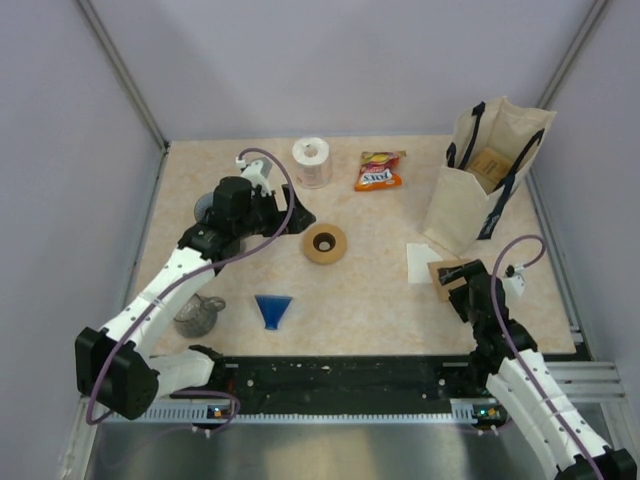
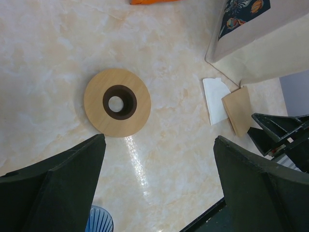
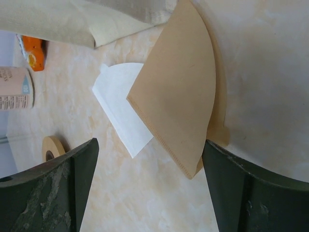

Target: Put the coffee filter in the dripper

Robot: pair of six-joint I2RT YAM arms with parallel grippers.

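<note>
A brown paper coffee filter (image 3: pixel 178 92) lies flat on the table, overlapping a white filter (image 3: pixel 118 108). Both also show at the right of the top view, the brown filter (image 1: pixel 445 272) and the white filter (image 1: pixel 420 260). My right gripper (image 3: pixel 149 145) is open just over them, with the brown filter's lower corner close to its right finger. The blue cone-shaped dripper (image 1: pixel 272 308) stands at centre front, and its ribbed rim (image 2: pixel 99 220) shows in the left wrist view. My left gripper (image 2: pixel 159 140) is open and empty above the table, near a wooden ring (image 2: pixel 117 102).
A tote bag (image 1: pixel 485 175) stands right behind the filters. A toilet roll (image 1: pixel 312 162) and an orange snack bag (image 1: pixel 380 170) are at the back. A glass jug (image 1: pixel 200 315) sits front left. The wooden ring (image 1: pixel 325 243) lies mid-table.
</note>
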